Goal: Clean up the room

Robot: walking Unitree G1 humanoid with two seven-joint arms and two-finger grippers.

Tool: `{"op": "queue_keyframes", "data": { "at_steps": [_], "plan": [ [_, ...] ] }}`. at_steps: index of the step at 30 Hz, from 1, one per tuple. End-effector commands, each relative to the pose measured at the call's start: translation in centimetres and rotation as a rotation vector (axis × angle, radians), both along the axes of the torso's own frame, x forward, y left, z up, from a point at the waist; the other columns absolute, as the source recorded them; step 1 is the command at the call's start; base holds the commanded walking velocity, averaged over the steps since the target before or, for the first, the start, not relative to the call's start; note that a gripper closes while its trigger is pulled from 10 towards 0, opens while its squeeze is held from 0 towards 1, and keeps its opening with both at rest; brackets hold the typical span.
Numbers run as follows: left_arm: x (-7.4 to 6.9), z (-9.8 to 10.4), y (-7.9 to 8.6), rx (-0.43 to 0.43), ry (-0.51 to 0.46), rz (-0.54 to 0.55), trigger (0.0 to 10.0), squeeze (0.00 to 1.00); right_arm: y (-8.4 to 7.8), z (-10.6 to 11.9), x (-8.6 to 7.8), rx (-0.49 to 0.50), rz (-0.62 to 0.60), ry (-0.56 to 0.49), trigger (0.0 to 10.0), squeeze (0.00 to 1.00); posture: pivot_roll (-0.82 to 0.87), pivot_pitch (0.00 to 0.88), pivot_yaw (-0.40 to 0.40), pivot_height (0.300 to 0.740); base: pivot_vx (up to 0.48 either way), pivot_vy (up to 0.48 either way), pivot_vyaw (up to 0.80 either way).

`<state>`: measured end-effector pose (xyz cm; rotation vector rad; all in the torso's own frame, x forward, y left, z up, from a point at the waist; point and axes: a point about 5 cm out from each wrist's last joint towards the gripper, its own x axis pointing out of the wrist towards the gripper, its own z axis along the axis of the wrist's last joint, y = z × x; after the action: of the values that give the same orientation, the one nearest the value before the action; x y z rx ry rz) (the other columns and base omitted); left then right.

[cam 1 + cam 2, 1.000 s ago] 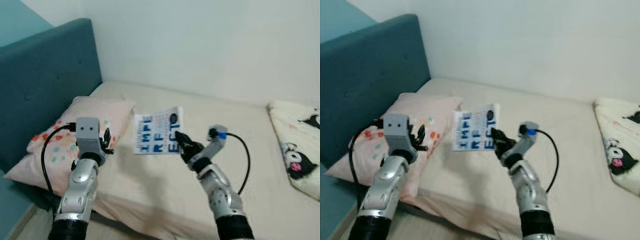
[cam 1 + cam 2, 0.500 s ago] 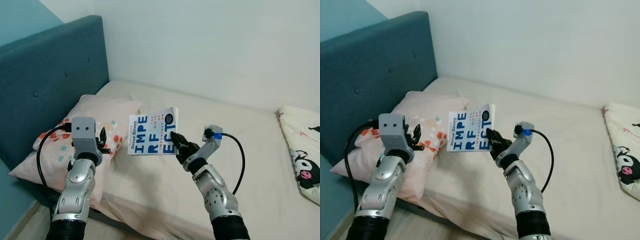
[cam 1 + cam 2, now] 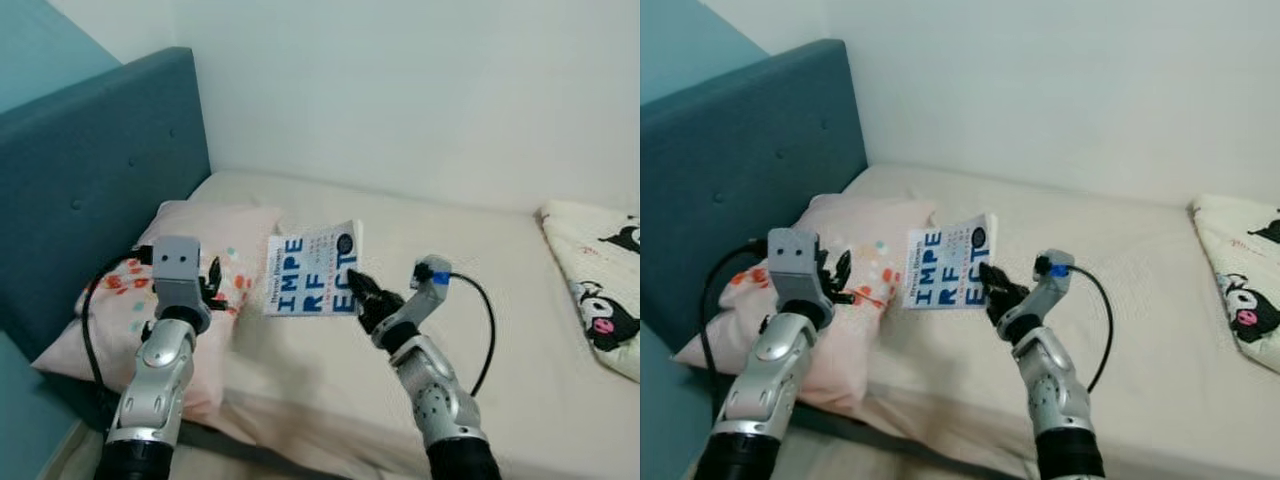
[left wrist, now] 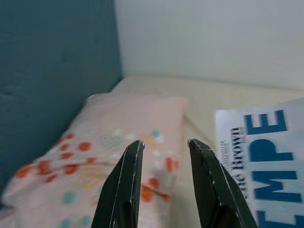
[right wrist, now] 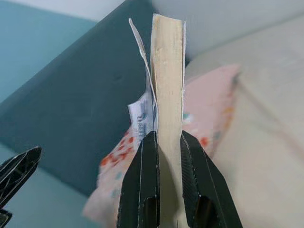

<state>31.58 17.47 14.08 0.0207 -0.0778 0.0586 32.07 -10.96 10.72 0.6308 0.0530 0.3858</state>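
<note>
I have the right end effector [image 3: 356, 291] pinching the white paperback book with big blue cover lettering [image 3: 313, 271] at its lower corner — in the right wrist view both black fingers [image 5: 140, 185] press flat against the page block. The book is held up off the cream bed sheet [image 3: 500, 300], just beside the pink pillow with red and teal dots [image 3: 125, 310]. Over the last second the whole view has swung, so I judge the robot is turning while the grip stays as it was. The left end effector [image 4: 164, 178] hangs spread and holds nothing. The frames are slightly blurred, so I can't read the small print. Next comes finding the book a home.
</note>
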Motion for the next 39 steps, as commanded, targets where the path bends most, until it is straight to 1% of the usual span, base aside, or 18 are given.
{"op": "queue_keyframes", "data": {
  "at_steps": [1, 2, 4, 14, 19, 26, 29, 30, 32, 33, 36, 39],
  "plan": [
    [-0.1, -0.3, -0.1, -0.006, 0.012, -0.009, 10.0, 0.00, -0.4, 0.8, 0.2, 0.007, -0.017, -0.040, 10.0, 0.00, 0.10, 0.000, -0.060, 0.740, 0.000, 0.315, 0.00],
    [0.0, -0.2, -0.2, 0.017, 0.009, -0.016, 10.0, 0.00, -0.3, 0.9, 0.2, 0.011, -0.018, -0.042, 10.0, 0.00, 0.10, 0.000, -0.058, 0.740, 0.000, -0.480, 0.00],
    [0.0, 0.0, -0.3, 0.033, 0.006, -0.017, 10.0, 0.00, -0.3, 0.9, 0.2, 0.014, -0.018, -0.043, 10.0, 0.00, 0.10, 0.000, -0.058, 0.740, 0.000, -0.480, 0.00],
    [0.2, 0.0, -0.7, 0.036, 0.005, -0.031, 10.0, 0.00, -0.5, 1.0, 0.2, 0.026, -0.027, -0.046, 10.0, 0.00, 0.11, 0.000, -0.054, 0.740, 0.000, -0.480, 0.00],
    [0.2, -0.1, -1.2, 0.037, 0.015, -0.054, 10.0, 0.00, -0.6, 1.1, 0.3, 0.027, -0.031, -0.047, 10.0, 0.00, 0.11, 0.000, -0.054, 0.740, 0.000, 0.000, 0.00],
    [0.3, -0.5, -1.4, 0.050, 0.041, -0.048, 10.0, 0.00, -0.8, 1.1, 0.3, 0.015, -0.043, -0.047, 10.0, 0.00, 0.10, 0.000, -0.057, 0.740, 0.000, 0.000, 0.00],
    [0.3, -0.7, -1.3, 0.040, 0.047, -0.044, 10.0, 0.00, -1.1, 0.8, 0.4, -0.007, -0.070, -0.022, 10.0, 0.00, 0.10, 0.000, -0.057, 0.740, 0.000, 0.000, 0.00],
    [0.3, -0.9, -1.3, 0.040, 0.053, -0.046, 10.0, 0.00, -2.0, -1.1, 0.6, -0.118, -0.128, 0.097, 10.0, 0.00, 0.10, 0.000, -0.061, 0.740, 0.000, 0.000, 0.00],
    [0.3, -1.0, -1.3, 0.045, 0.056, -0.049, 10.0, 0.00, -2.5, -2.1, 0.6, -0.177, -0.153, 0.152, 10.0, 0.00, 0.10, 0.000, -0.061, 0.740, 0.000, 0.000, 0.00],
    [0.3, -1.0, -1.3, 0.045, 0.056, -0.049, 10.0, 0.00, -2.5, -2.1, 0.6, -0.177, -0.153, 0.152, 10.0, 0.00, 0.10, 0.000, -0.061, 0.740, 0.000, 0.000, 0.00],
    [0.1, -1.3, -1.3, 0.041, 0.062, -0.056, 10.0, 0.00, -3.5, -2.6, 0.4, -0.136, -0.191, 0.181, 10.0, 0.00, 0.10, 0.000, -0.062, 0.740, 0.000, 0.000, 0.00],
    [-0.1, -1.3, -1.4, 0.037, 0.062, -0.065, 10.0, 0.00, -3.7, -2.6, 0.3, -0.138, -0.190, 0.181, 10.0, 0.00, 0.09, 0.000, -0.064, 0.740, 0.000, 0.000, 0.00]
  ]
}}
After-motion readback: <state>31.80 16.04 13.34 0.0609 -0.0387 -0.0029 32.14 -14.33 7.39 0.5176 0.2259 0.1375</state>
